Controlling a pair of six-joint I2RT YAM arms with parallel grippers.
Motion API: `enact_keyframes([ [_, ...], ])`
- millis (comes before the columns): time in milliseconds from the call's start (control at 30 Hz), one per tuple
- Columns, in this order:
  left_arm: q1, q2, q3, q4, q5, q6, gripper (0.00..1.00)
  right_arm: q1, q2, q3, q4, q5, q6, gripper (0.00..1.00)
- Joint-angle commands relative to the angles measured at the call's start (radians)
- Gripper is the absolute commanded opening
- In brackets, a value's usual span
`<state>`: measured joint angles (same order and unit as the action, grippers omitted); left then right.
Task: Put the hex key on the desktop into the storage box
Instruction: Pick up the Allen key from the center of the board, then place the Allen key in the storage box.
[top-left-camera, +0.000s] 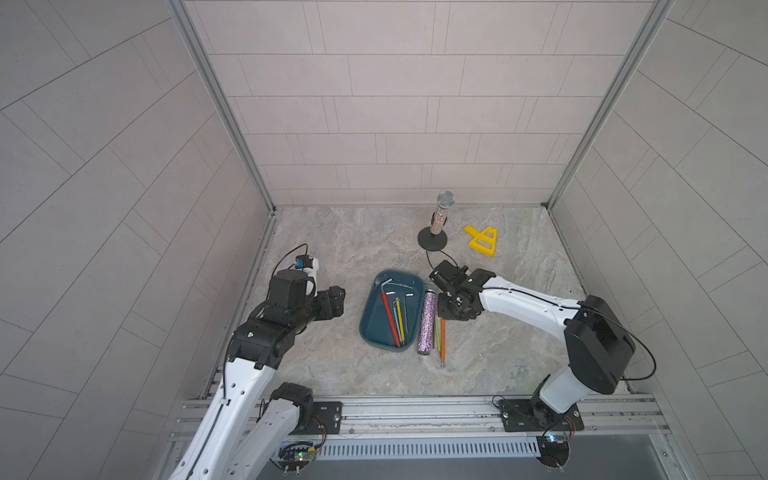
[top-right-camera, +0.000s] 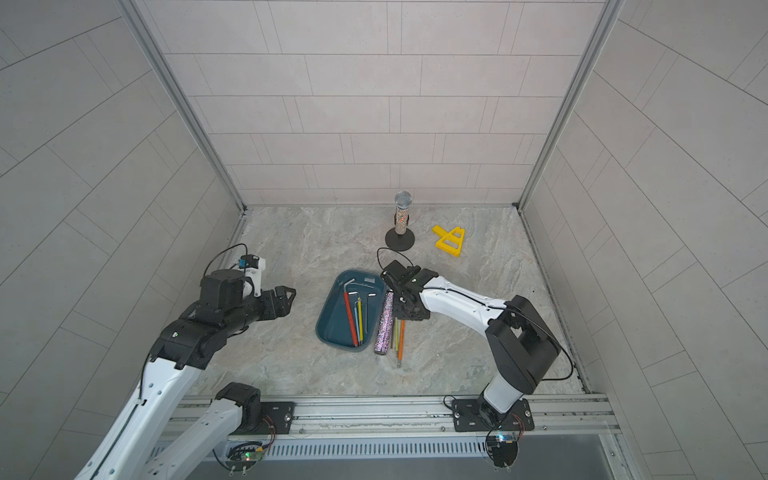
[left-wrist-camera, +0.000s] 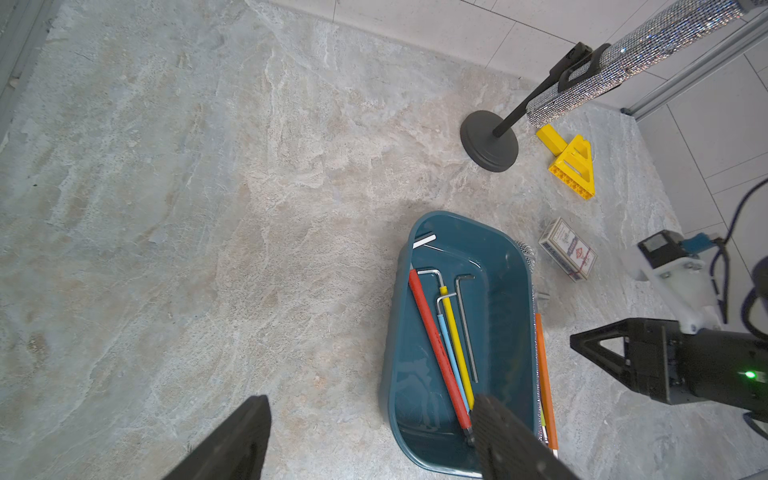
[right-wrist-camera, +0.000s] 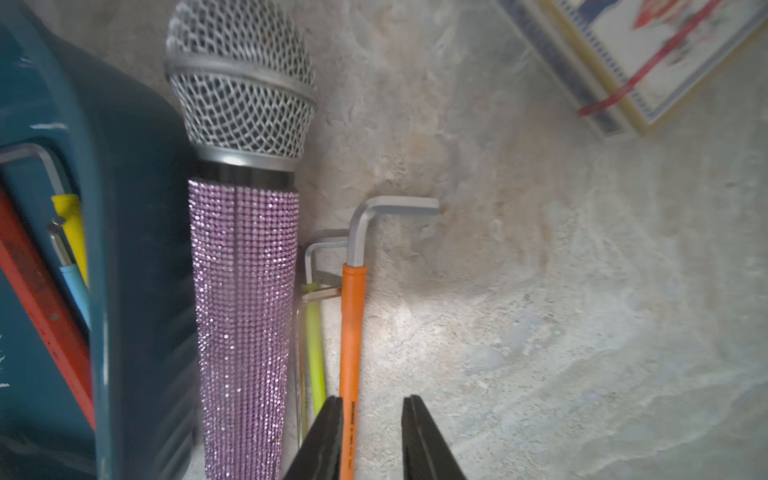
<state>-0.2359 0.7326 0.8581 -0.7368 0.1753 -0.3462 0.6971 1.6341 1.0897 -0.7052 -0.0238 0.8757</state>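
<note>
Right gripper (right-wrist-camera: 372, 436) hangs low over the orange-sleeved hex key (right-wrist-camera: 352, 332) on the surface, jaws partly open astride its shaft, gripping nothing. Best to close squarely, clear of the purple glitter microphone (right-wrist-camera: 245, 311), then lift toward the storage box (top-left-camera: 376, 328).

Orange-sleeved hex key (right-wrist-camera: 352, 332) outside the storage box (top-left-camera: 370, 316)
It lies flat on the marble; the teal tub already holds red, yellow, blue and bare keys.
</note>
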Motion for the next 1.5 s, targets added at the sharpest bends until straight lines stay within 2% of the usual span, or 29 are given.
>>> enact_keyframes([
  [0,0.005,-0.011,-0.009,0.011,-0.005,0.012,0.84,-0.003,0.038,-0.008,0.028,-0.054,0.009,0.31],
  [467,0.006,-0.012,-0.01,0.011,-0.002,0.013,0.84,-0.006,0.131,-0.011,0.033,-0.074,0.02,0.3],
  [633,0.006,-0.012,-0.01,0.011,-0.002,0.013,0.83,-0.011,0.144,-0.016,0.026,-0.061,0.023,0.26],
  [833,0.008,-0.009,-0.009,0.013,-0.001,0.013,0.84,-0.016,0.147,-0.018,0.02,-0.05,0.024,0.16],
  [1167,0.009,-0.01,-0.009,0.014,0.002,0.013,0.84,-0.016,0.038,0.0,-0.043,0.043,0.022,0.0],
  [1467,0.011,-0.007,-0.008,0.014,0.004,0.01,0.84,0.039,-0.08,0.1,-0.06,0.135,-0.039,0.0],
])
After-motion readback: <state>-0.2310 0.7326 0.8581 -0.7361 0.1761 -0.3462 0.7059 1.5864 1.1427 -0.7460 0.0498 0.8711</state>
